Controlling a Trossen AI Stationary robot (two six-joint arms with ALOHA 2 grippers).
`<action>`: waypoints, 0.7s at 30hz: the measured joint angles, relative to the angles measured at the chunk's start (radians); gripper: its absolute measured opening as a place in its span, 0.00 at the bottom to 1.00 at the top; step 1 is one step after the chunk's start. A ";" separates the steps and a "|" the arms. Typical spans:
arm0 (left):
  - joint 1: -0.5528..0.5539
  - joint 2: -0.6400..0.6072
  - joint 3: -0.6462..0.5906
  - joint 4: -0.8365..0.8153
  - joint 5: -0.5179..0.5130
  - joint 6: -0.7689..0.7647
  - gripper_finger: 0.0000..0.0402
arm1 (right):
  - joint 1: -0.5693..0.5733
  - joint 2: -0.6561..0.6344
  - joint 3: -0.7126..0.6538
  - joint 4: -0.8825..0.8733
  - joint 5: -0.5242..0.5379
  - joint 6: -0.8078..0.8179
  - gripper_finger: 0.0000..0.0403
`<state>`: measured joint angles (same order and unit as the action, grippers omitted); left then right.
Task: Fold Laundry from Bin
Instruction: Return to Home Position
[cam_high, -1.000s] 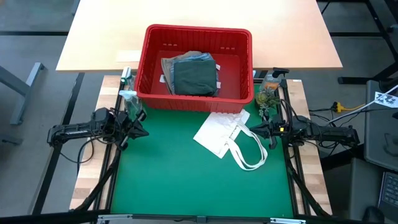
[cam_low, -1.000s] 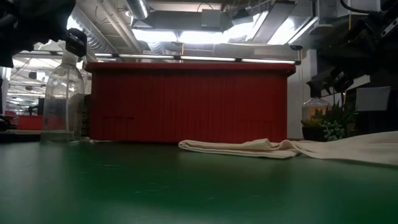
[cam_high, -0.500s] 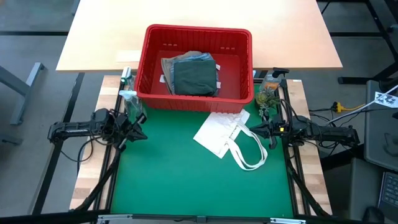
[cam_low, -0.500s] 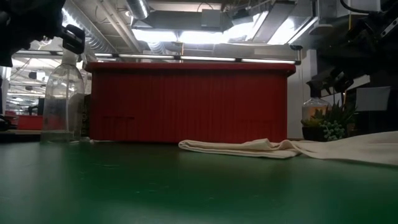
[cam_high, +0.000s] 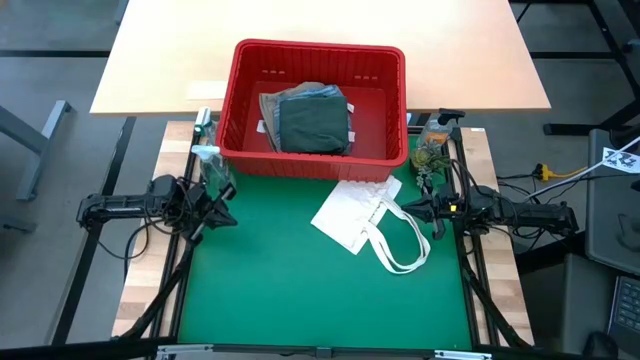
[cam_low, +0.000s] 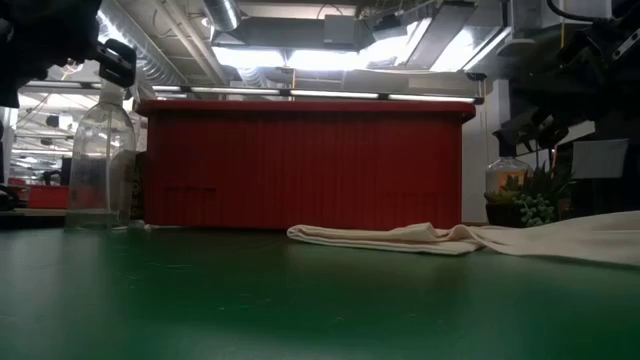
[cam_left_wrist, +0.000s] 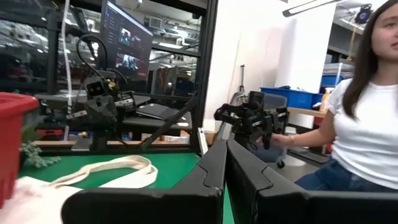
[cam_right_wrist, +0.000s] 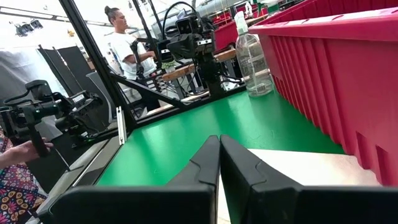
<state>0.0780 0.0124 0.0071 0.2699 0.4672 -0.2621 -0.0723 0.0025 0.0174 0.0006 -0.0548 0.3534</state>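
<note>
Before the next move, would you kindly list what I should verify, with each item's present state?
1. Laundry inside the bin: ok, folded stack, green garment on top.
2. Left gripper shut and empty: ok, at the mat's left edge.
3. Right gripper shut and empty: ok, at the mat's right edge.
4. Tote bag apart from the right gripper: ok, it lies close by.
5. Bottle upright: ok, beside the bin's left front corner.
</note>
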 joint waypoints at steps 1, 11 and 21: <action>0.000 0.000 0.000 0.000 -0.008 0.011 0.01 | 0.000 0.000 0.000 0.000 0.000 -0.003 0.04; 0.000 0.000 0.000 0.000 -0.157 0.275 0.01 | 0.000 0.000 -0.001 0.001 0.087 -0.140 0.04; 0.000 0.000 0.000 -0.061 -0.474 0.396 0.01 | 0.000 0.000 0.000 0.003 0.124 -0.359 0.04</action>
<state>0.0780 0.0128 0.0071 0.2091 -0.0069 0.1343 -0.0723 0.0025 0.0170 0.0037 0.0689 -0.0055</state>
